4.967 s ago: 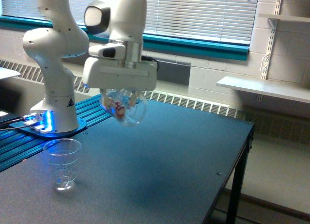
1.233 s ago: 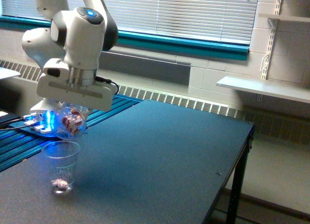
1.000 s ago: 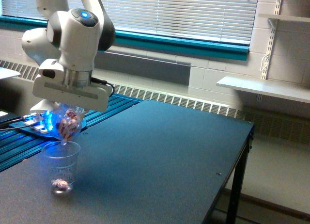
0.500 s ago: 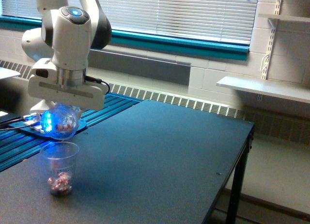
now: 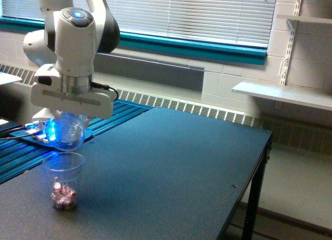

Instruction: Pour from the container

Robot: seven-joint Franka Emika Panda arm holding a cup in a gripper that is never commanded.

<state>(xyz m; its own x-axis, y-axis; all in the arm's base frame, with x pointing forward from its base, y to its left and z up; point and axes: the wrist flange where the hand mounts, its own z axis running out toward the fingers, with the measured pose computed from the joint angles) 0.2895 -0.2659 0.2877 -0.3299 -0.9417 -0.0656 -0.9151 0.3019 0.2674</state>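
The container (image 5: 66, 132), a clear rounded plastic cup, hangs tipped over just above the taller clear cup (image 5: 63, 180) near the exterior view's left. It glows blue from the light behind it and looks empty. My gripper (image 5: 68, 120) is shut on the container, its fingers mostly hidden under the white hand. The tall cup stands upright on the dark table (image 5: 166, 167) and holds a small heap of red and white pieces (image 5: 63, 194) at its bottom.
The arm's white base (image 5: 54, 127) with a blue light stands on blue rails (image 5: 31, 151) behind the cups. The table's right edge (image 5: 254, 177) drops to the floor. A white shelf (image 5: 282, 94) and a heater lie against the far wall.
The gripper carried the container left from mid-table to above the tall cup and tipped it. The red and white pieces left the container and now lie in the tall cup.
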